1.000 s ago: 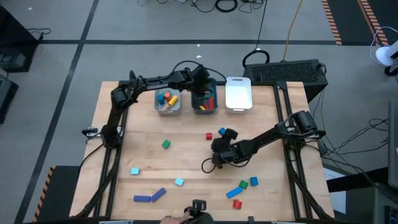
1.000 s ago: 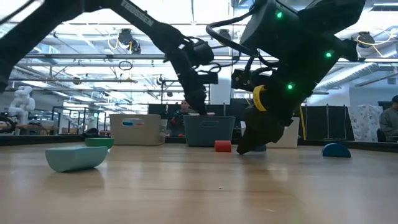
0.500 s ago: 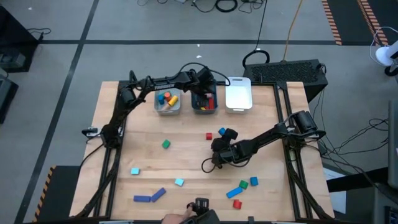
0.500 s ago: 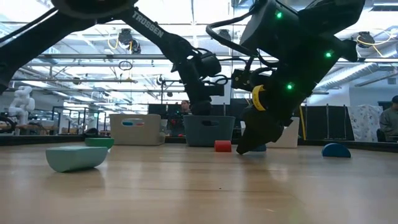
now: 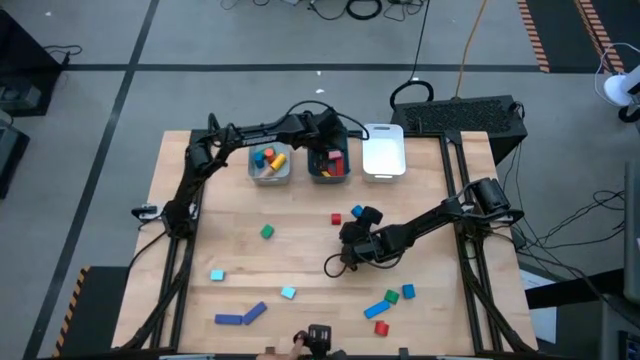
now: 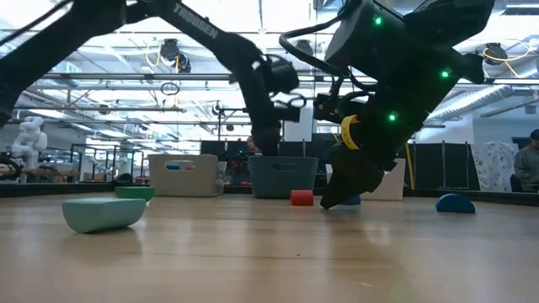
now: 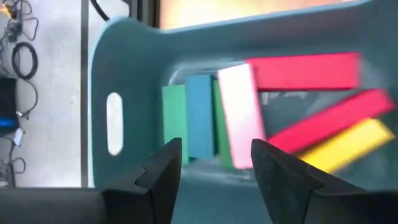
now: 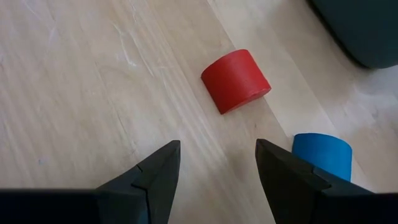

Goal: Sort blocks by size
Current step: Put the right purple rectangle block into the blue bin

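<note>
Over the teal tray [image 5: 330, 172] at the table's far edge hangs the left gripper [image 5: 327, 138]; its fingers [image 7: 163, 171] stand apart with nothing between them, pointing down into the tray. Placement reads as a drop-off pose: fingers spread right above the long pieces, so a bar was probably let go here. Left wrist view shows the tray's load: a pink bar [image 7: 241, 115], two red bars [image 7: 305, 70], a yellow bar [image 7: 339, 145], two green bars [image 7: 175, 121] and a blue bar [image 7: 200, 115], lying loosely side by side and crossed. All long ones, so this tray looks like the bin for bars.

Just beside it, the grey tray [image 5: 270, 176] holds short pieces in orange, blue, red and yellow. The white tray [image 5: 383, 150] shows nothing inside from above.

Mid-table, the right gripper [image 5: 347, 232] sits low over the wood, fingers [image 8: 155, 171] open and empty, aimed at a small red block [image 8: 236, 80] with a rounded top; a blue block [image 8: 323, 155] lies near that one. Likely lined up for the next pick.

Loose blocks left on the table [image 5: 230, 270]: green cube [image 5: 267, 232], two cyan pieces [image 5: 217, 274], two blue bars [image 5: 241, 316] near the front edge, and a blue-green-red cluster [image 5: 390, 302] front right. Sorting looks roughly half done.
</note>
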